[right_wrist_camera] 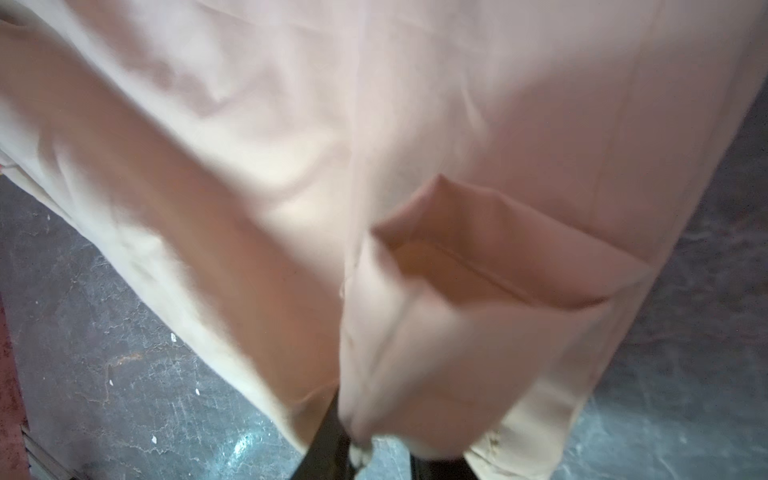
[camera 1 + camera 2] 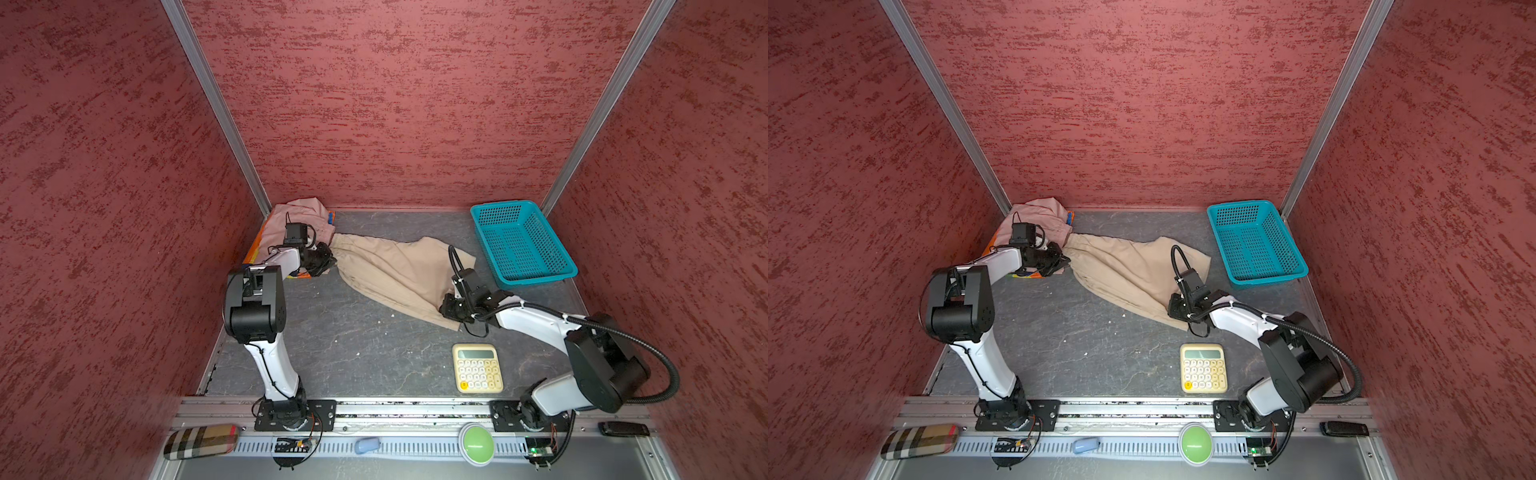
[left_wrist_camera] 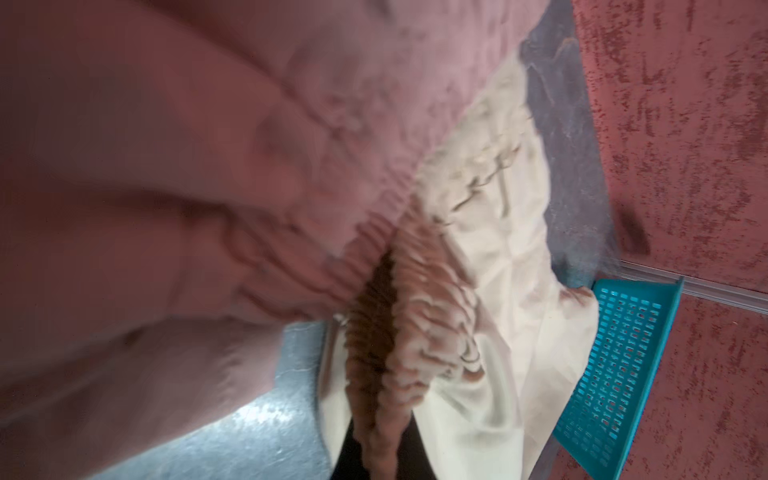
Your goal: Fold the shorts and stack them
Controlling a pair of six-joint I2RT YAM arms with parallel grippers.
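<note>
Left gripper [image 2: 329, 258] clamps the waistband of the beige shorts [image 2: 390, 270], spread mid-table just beside the pink shorts [image 2: 299, 220] in both top views. Left wrist: gathers pinched. Right gripper [image 2: 446, 309] at the hem; right wrist too blurred to tell its grip.

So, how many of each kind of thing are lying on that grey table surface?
Shorts: 3 (beige shorts, pink shorts, rainbow shorts peeking out beneath the pink)
Teal basket: 1
Calculator: 1
Total: 5
</note>
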